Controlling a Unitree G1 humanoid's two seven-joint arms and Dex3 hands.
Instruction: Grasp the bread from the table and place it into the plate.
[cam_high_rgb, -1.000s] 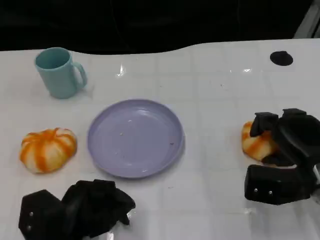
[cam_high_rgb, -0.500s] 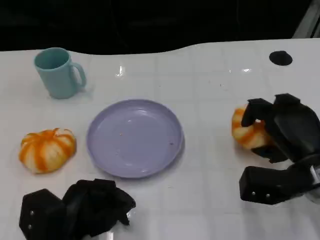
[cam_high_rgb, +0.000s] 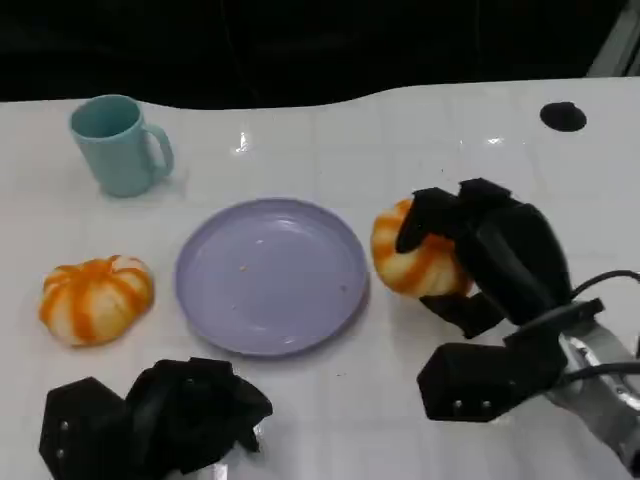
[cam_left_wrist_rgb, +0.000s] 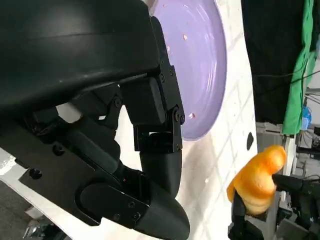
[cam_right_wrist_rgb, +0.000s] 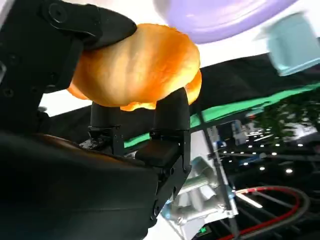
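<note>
Bread (cam_high_rgb: 415, 262) is riding in the right hand (cam_high_rgb: 490, 262), fingers wrapping over its top and thumb clamping beneath; since a second ago the hand is carrying it from the table's right side leftward, so it is now hanging just beside the plate (cam_high_rgb: 271, 275) rim, lifted off the table (cam_high_rgb: 400, 140). Transport is nearly done, I judge. Beyond the fingertips the plate's whole bowl is lying open. A second bread (cam_high_rgb: 95, 298) and mug (cam_high_rgb: 118, 144) are sitting well apart. The left hand (cam_high_rgb: 160, 420) is resting, fingers curling on nothing
</note>
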